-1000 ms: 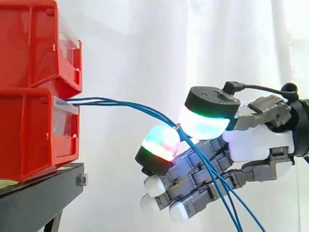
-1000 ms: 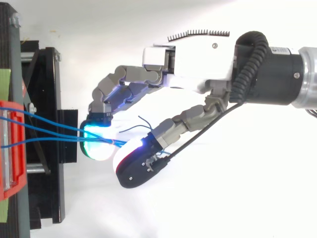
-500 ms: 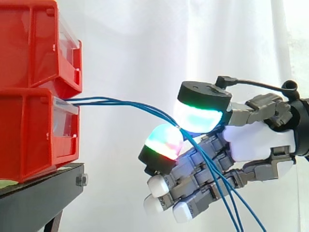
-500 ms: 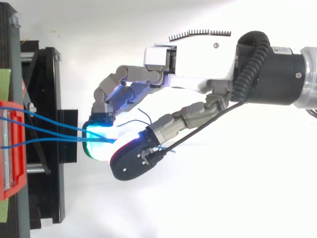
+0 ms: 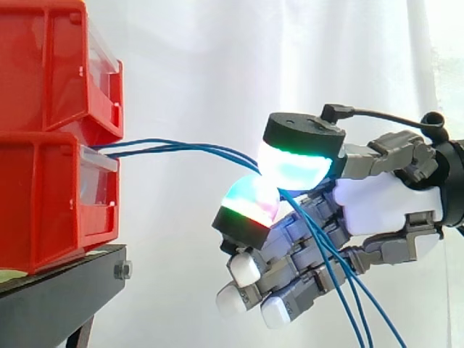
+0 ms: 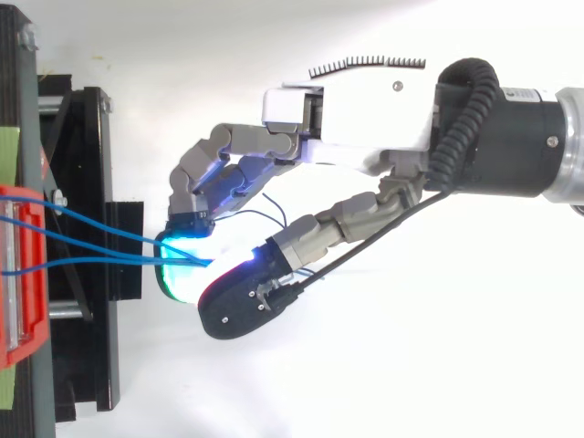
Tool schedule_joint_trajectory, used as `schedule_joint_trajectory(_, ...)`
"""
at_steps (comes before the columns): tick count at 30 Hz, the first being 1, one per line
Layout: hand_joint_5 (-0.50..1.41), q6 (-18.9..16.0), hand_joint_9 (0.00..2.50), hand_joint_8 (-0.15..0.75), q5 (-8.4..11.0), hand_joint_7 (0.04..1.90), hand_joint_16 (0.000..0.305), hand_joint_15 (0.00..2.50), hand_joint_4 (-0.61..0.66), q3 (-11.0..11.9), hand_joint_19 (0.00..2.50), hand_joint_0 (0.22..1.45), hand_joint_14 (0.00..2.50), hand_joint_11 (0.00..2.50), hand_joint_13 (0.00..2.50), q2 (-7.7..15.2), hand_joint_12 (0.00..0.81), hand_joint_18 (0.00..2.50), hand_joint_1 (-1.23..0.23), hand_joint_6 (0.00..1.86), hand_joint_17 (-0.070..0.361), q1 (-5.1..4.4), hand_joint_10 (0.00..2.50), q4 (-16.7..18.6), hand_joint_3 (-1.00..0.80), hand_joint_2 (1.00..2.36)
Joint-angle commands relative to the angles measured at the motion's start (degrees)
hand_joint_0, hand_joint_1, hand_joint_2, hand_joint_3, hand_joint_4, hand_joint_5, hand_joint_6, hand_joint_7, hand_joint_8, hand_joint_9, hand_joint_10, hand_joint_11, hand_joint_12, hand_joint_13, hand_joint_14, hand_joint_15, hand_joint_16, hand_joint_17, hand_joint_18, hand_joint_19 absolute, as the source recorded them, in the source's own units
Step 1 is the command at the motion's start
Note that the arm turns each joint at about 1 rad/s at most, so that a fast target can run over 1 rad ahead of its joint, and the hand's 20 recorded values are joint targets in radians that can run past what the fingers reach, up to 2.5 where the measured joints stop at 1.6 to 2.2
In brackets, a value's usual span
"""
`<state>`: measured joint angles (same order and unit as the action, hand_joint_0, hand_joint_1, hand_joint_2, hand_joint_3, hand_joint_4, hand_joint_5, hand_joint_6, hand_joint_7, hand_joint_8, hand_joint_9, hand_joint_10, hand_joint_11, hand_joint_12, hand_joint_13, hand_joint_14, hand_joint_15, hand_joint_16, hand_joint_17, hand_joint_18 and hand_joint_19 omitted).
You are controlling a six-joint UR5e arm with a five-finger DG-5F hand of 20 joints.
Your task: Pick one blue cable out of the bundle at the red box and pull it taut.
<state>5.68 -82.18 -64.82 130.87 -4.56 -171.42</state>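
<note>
Blue cables (image 5: 188, 145), thin, smooth and limp, leave the front of the red box (image 5: 43, 196) and sag gently out to the hand (image 5: 384, 206), whose thumb and one finger pad are closed on them. Past that pinch they hang loose. Several strands seem caught, not one. The grasp looks made; next comes a steady pull away from the red box until the slack goes. The box is hard, glossy plastic, with a black stand (image 5: 65, 279) beneath.

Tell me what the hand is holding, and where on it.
The hand pinches the blue cables between its fingertips, partway along their run from the red box; how many, unclear.
</note>
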Motion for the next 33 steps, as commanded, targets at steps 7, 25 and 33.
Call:
schedule_joint_trajectory(7, -0.17, -0.15, 0.90, 0.384, -0.09, 0.90, 0.050, 0.25, 0.23, 1.10, 0.35, 0.57, 0.01, 0.68, 0.54, 0.00, 0.355, 0.58, -0.68, 0.86, 0.112, -0.10, 0.01, -4.45, -0.50, 1.00)
schedule_joint_trajectory(25, -0.15, -0.15, 0.88, 0.385, 0.00, 0.92, 0.053, 0.25, 0.21, 1.36, 0.37, 0.53, 0.01, 0.62, 0.52, 0.00, 0.365, 0.56, -0.49, 0.77, 0.119, -0.18, 0.01, -4.45, -0.50, 1.00)
schedule_joint_trajectory(33, -0.15, -0.15, 0.86, 0.393, -0.09, 0.93, 0.055, 0.24, 0.23, 1.36, 0.36, 0.50, 0.01, 0.61, 0.51, 0.00, 0.375, 0.56, -0.57, 0.76, 0.125, -0.18, 0.01, -4.45, -0.50, 1.00)
